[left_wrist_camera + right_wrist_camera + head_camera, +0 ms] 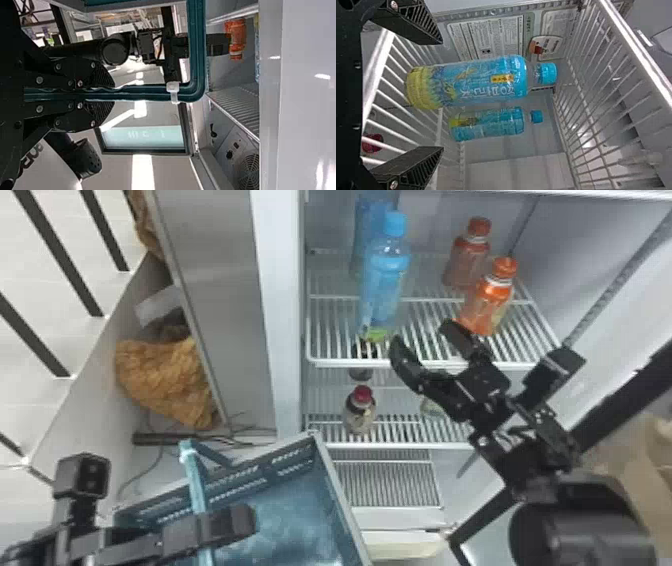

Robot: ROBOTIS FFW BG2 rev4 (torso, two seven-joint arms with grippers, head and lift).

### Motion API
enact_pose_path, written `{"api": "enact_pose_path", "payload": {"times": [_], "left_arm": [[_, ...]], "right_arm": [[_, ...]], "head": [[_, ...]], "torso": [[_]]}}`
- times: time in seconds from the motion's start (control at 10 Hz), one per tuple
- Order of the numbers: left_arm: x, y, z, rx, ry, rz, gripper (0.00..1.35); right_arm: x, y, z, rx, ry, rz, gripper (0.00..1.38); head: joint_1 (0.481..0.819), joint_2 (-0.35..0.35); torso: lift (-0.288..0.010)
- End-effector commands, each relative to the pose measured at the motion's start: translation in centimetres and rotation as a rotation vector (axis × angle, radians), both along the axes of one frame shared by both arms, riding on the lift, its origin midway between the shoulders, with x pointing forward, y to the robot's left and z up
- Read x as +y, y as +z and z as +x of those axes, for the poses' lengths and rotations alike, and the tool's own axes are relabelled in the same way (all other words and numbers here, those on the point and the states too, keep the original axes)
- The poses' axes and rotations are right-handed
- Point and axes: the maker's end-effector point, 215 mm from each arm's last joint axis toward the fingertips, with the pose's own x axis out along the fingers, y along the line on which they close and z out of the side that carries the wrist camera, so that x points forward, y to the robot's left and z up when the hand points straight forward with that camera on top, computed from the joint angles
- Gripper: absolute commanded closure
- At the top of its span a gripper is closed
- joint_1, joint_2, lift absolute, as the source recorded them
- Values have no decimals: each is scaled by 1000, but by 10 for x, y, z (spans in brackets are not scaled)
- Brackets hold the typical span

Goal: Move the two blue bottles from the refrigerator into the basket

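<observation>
My right gripper (425,337) stands open at the upper shelf's front edge, right of the front blue bottle (384,287). The other blue bottle (367,235) is upright behind it. In the right wrist view, the spread fingers of the right gripper (441,95) point toward the front blue bottle (472,82), with the rear blue bottle (490,123) beside it; neither is gripped. At lower left, my left gripper (201,530) is shut on the handle (191,472) of the teal basket (341,495). The left wrist view has the left gripper (109,94) clamped around that handle (146,90).
Two orange bottles (487,302) stand right of the blue ones on the upper shelf (345,362). A dark bottle with a red cap (361,410) is on the shelf below. The refrigerator's left wall edge (280,315) rises just left of the shelves.
</observation>
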Motion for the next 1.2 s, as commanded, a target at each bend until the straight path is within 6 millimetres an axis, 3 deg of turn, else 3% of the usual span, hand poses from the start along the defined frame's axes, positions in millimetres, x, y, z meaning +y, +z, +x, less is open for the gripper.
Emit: {"api": "enact_pose_path", "payload": {"times": [0.0,0.3,0.8,0.9,1.0,1.1], "left_arm": [[-1,0,1,1,1,-6,1197],[-3,0,4,5,-3,-15,1197],[-6,0,8,4,-11,-25,1197],[-7,1,9,4,-13,-29,1197],[-7,0,9,6,-13,-28,1197],[-7,-1,9,9,-12,-29,1197]], "right_arm": [[15,1,14,15,32,-3,78],[31,18,41,-1,59,-17,70],[56,26,71,14,112,-48,88],[56,26,74,17,113,-49,147],[56,23,74,30,112,-40,338],[56,18,73,51,115,-27,746]], "head": [[695,-66],[695,-29],[695,-7],[695,3],[695,10],[695,11]], "torso": [[-10],[-10],[-10],[-10],[-10],[-10]]}}
